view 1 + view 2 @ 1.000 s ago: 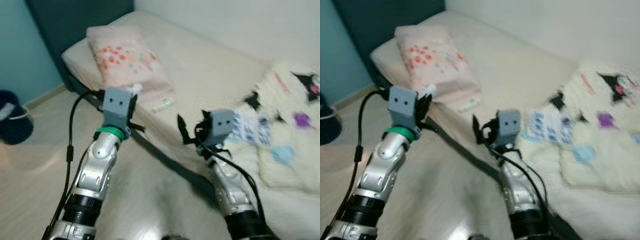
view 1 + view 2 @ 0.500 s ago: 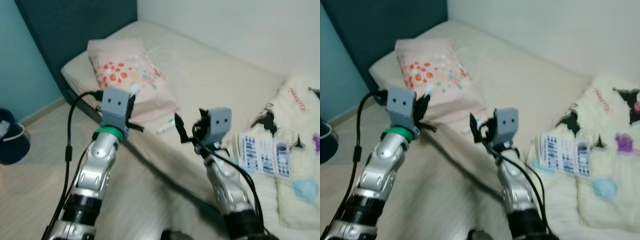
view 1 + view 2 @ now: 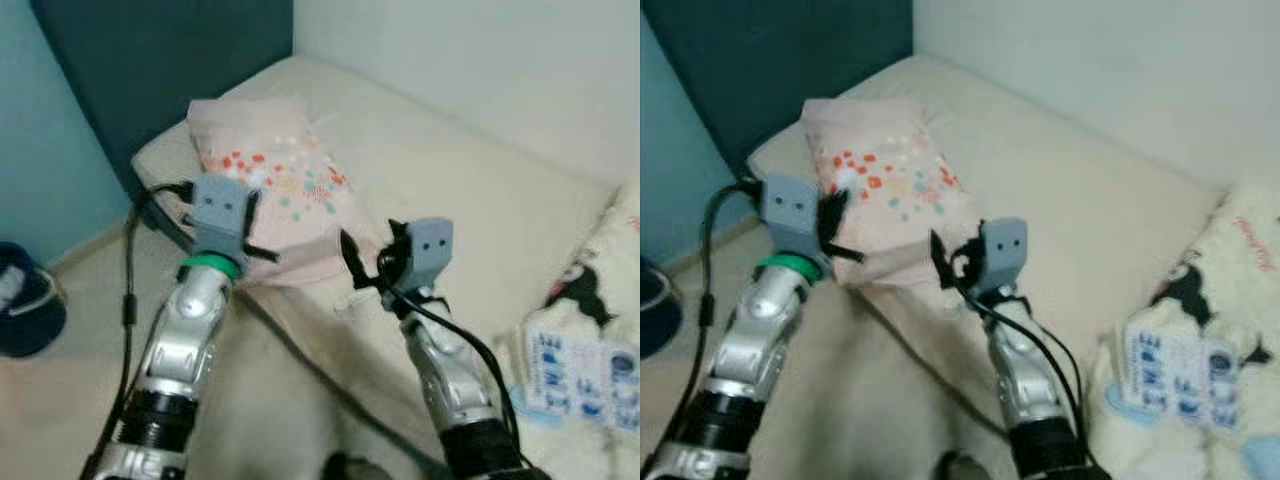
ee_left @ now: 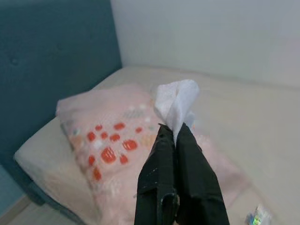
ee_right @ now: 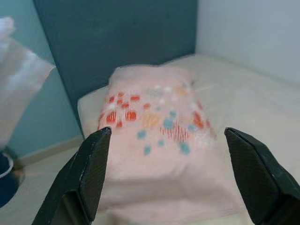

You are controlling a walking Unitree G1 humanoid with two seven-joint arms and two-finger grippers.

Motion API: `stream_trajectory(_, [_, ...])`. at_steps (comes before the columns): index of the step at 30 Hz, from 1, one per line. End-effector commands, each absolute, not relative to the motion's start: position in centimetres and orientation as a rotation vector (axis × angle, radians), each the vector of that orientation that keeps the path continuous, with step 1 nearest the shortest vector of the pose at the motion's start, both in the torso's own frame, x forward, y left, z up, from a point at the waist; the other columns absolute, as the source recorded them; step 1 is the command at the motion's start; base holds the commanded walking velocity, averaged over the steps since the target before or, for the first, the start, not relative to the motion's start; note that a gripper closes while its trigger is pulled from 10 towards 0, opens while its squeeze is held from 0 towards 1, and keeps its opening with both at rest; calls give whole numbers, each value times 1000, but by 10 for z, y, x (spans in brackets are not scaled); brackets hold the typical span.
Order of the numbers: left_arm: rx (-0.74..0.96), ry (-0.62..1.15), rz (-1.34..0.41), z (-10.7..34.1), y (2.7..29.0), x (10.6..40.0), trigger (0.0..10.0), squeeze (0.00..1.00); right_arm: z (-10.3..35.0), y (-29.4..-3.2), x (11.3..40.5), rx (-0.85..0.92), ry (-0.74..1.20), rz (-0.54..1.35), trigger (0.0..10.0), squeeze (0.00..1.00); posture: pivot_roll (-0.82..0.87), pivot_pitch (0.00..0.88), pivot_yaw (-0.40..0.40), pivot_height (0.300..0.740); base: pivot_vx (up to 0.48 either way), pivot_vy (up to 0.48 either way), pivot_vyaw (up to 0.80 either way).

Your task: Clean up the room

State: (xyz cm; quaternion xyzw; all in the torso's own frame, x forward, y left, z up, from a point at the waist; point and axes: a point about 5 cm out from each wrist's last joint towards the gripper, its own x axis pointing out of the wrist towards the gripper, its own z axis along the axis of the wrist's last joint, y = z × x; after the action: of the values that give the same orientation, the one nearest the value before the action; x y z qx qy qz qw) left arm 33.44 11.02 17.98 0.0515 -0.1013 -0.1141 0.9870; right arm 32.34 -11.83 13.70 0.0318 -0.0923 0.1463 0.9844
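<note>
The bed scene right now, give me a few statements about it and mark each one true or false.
1. The left gripper is shut on a white tissue. True.
2. The right gripper is shut on the pillow. False: its fingers are spread wide with nothing between them, and the pink pillow lies ahead of it.
3. The pink pillow lies at the end of the bed by the dark blue headboard. True.
4. The pillow is plain, with no pattern. False: it has red, orange and teal spots.
5. A small wrapper lies on the mattress beside the pillow. True.
</note>
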Motion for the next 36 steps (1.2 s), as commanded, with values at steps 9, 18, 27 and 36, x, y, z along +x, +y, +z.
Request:
stream_trajectory(9, [123, -181, -203, 174, 119, 333, 10000, 0, 132, -112, 321, 88, -165, 312, 10000, 0, -9, 55, 33, 740, 480, 0, 0])
stream_trajectory(18, [138, -149, -303, 165, 114, 328, 10000, 0, 121, -116, 321, 78, -118, 282, 10000, 0, -7, 56, 34, 740, 220, 0, 0])
stream_trajectory(27, [245, -109, -387, 148, 116, 320, 10000, 0, 90, -132, 317, 111, 3, 187, 10000, 0, -6, 53, 38, 740, 0, 0, 0])
stream_trajectory(36, [247, -100, -388, 145, 117, 319, 10000, 0, 73, -138, 311, 131, 71, 137, 10000, 0, -6, 61, 46, 740, 0, 0, 0])
